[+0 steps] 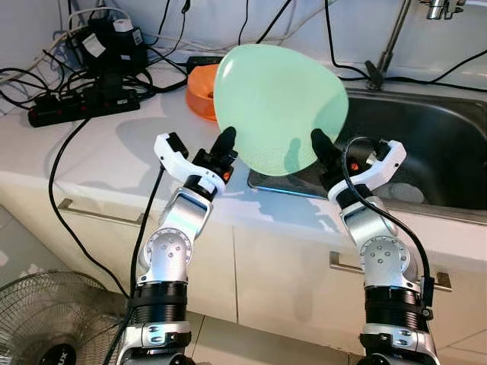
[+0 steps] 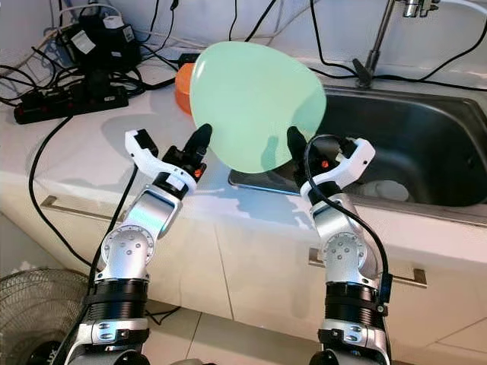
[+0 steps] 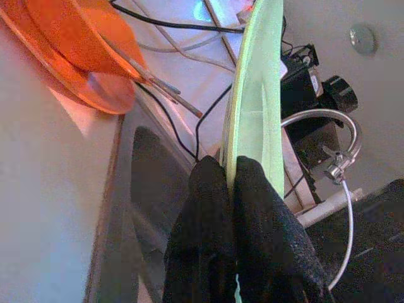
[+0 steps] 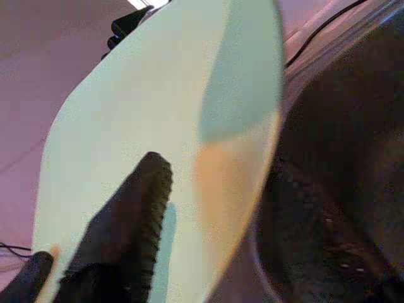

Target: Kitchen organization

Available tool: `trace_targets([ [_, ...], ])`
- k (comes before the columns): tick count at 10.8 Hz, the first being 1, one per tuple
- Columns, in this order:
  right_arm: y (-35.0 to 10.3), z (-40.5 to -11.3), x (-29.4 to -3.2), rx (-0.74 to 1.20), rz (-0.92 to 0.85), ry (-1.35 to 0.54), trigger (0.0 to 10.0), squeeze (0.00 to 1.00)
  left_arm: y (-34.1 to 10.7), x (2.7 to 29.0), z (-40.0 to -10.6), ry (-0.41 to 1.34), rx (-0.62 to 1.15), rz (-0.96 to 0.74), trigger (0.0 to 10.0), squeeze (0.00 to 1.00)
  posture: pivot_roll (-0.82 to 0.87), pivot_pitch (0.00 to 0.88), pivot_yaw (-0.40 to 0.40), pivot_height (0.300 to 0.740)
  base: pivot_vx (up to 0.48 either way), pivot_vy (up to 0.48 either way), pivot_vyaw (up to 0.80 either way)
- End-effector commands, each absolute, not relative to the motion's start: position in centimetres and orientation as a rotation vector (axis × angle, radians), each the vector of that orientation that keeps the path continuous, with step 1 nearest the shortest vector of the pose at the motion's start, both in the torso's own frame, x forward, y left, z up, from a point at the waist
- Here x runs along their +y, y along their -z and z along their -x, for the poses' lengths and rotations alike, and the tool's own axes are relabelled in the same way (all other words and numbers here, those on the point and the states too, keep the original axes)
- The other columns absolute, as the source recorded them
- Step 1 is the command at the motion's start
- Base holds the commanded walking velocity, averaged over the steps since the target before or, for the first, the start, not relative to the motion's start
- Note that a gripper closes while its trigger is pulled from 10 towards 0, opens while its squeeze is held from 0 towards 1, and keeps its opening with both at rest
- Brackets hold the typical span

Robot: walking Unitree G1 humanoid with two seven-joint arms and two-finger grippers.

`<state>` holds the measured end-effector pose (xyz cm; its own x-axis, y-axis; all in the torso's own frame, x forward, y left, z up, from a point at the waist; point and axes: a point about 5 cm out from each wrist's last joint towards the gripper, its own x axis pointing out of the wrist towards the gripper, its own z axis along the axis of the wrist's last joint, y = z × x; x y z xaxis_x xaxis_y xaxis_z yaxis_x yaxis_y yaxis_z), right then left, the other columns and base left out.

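you have the pale green plate (image 1: 278, 106) up in the air, tilted nearly on edge, over the join between the white counter (image 1: 106, 160) and the steel sink (image 1: 434, 152). it touches neither.

left gripper (image 1: 225, 144): at the plate's lower left edge. in the left wrist view its two black fingers (image 3: 214, 240) are closed on the rim, one on each face of the plate.

right gripper (image 1: 321, 148): at the plate's lower right edge. in the right wrist view one black finger (image 4: 136, 214) stands in front of the plate's face. this gripper is around the rim, but whether it is clamped on the plate you cannot tell.

behind the plate, on the counter near the sink's corner, sits an orange bowl (image 1: 202, 91), partly hidden by the plate. a metal utensil rests in it, seen in the left wrist view.

far left of the counter: a black power strip (image 1: 84, 106) and a tangle of black cables (image 1: 46, 76). the faucet stem (image 1: 392, 42) rises at the back of the sink. something pale lies in the sink basin, too unclear to name. a fan (image 1: 46, 319) stands on the floor at lower left, before the cabinet fronts.
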<state>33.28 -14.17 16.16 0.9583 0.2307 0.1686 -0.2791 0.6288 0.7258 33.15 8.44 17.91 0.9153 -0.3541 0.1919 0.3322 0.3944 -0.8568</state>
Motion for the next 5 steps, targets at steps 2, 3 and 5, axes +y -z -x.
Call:
trace_targets([
  [2,-17.0,-33.21,-13.87,-0.094,-0.869,-0.328,0.0,0.0,-22.14,5.61,-33.17,0.601,-0.074,1.124,10.0,0.0,0.05,0.0,0.066,0.74,0.0,0.0,0.0],
  [3,-17.06,-33.24,-13.84,-0.098,-0.884,-0.327,0.0,0.0,-21.96,5.56,-33.18,0.601,-0.064,1.12,10.0,0.0,0.05,0.0,0.067,0.74,0.0,0.0,0.0],
  [5,-17.37,-33.35,-14.12,-0.12,-0.936,-0.311,0.0,0.0,-21.41,5.61,-33.21,0.587,-0.041,1.102,10.0,0.0,0.05,0.0,0.071,0.74,0.0,0.0,0.0],
])
